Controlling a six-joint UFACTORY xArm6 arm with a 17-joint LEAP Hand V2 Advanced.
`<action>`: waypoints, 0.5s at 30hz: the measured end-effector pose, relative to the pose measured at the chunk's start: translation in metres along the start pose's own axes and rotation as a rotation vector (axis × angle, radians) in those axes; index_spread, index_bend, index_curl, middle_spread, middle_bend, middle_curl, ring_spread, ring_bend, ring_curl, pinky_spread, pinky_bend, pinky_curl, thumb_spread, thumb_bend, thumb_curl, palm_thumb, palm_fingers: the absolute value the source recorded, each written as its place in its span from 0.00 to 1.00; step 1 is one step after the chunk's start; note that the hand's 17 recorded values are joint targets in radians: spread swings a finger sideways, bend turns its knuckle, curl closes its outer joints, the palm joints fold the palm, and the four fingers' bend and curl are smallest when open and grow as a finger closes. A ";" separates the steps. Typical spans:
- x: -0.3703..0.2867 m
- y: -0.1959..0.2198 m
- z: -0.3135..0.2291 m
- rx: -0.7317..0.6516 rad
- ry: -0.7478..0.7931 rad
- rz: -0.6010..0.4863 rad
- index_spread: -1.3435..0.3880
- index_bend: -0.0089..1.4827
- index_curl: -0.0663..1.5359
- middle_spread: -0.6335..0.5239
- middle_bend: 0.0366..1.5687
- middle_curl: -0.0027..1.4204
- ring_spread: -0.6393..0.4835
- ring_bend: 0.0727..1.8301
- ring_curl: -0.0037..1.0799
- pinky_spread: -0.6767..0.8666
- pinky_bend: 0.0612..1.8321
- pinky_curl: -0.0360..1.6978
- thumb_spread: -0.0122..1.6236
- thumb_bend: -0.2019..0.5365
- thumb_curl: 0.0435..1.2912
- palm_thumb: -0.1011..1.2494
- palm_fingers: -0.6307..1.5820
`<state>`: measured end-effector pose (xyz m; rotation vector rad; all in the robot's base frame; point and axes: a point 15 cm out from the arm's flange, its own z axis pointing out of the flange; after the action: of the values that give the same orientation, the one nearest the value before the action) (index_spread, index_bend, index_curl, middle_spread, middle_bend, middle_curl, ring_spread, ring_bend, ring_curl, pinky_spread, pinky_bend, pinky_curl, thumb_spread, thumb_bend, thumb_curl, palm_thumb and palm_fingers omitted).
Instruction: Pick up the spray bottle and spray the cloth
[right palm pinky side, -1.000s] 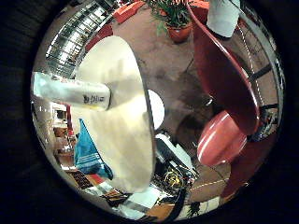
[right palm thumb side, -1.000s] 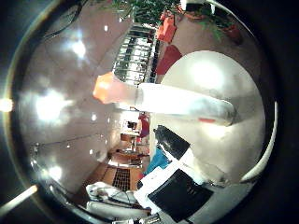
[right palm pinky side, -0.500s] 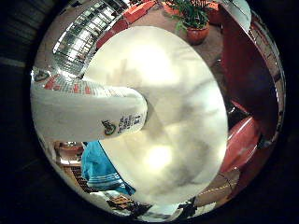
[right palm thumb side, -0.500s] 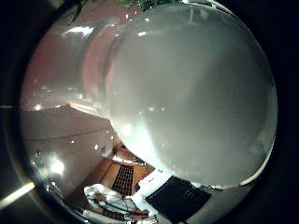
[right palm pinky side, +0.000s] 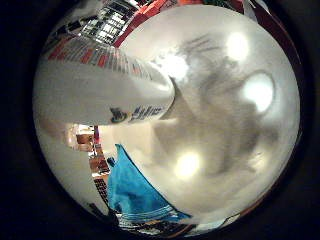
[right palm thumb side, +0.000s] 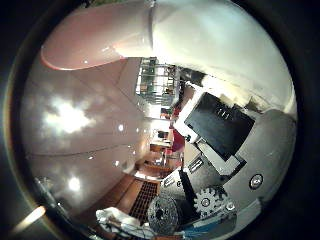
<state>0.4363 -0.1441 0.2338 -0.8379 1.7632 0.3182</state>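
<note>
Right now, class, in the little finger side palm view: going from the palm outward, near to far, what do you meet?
Bottle → table → blue cloth at the table's edge.
</note>
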 end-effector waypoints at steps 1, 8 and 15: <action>-0.002 -0.001 0.003 0.004 -0.010 0.004 0.58 0.61 0.50 0.41 0.75 0.53 0.38 0.68 0.57 0.27 0.65 0.39 0.53 0.27 0.43 0.86 0.84; -0.025 -0.007 0.014 0.017 -0.052 -0.012 0.63 0.75 0.58 0.45 0.87 0.55 0.39 0.75 0.64 0.32 0.70 0.52 0.49 0.25 0.52 0.87 0.78; -0.076 -0.006 0.014 -0.018 -0.076 -0.109 0.64 0.77 0.58 0.45 0.89 0.53 0.38 0.76 0.68 0.34 0.66 0.64 0.45 0.25 0.59 0.87 0.77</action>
<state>0.4609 -0.1113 0.2993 -0.9196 1.6394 0.2904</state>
